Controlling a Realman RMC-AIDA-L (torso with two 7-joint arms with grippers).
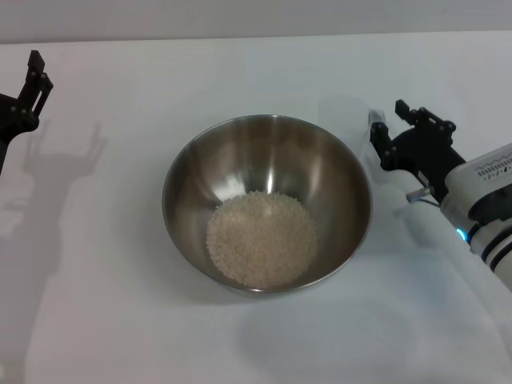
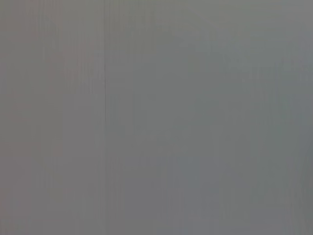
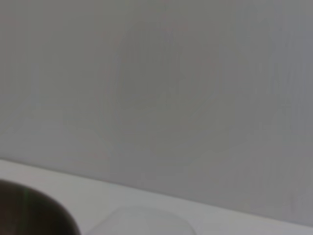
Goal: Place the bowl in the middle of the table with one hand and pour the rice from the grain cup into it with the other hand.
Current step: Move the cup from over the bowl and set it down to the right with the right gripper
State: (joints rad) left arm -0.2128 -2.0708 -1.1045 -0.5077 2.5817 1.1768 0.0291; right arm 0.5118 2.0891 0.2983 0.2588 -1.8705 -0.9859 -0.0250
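The bowl (image 1: 267,204) stands in the middle of the table (image 1: 120,320), and its edge shows in the right wrist view (image 3: 29,215). The rice (image 1: 262,239) lies as a pale heap in its bottom. The grain cup (image 1: 348,122) stands upright and looks empty on the table just behind and to the right of the bowl; its rim shows in the right wrist view (image 3: 142,221). My right gripper (image 1: 390,124) is open, its fingertips at the cup's right side and the cup not between them. My left gripper (image 1: 24,92) is open and empty at the far left edge, well away from the bowl.
The left wrist view shows only a plain grey surface. The table's far edge (image 1: 256,36) runs along the top of the head view. My right arm (image 1: 488,208) reaches in from the right edge.
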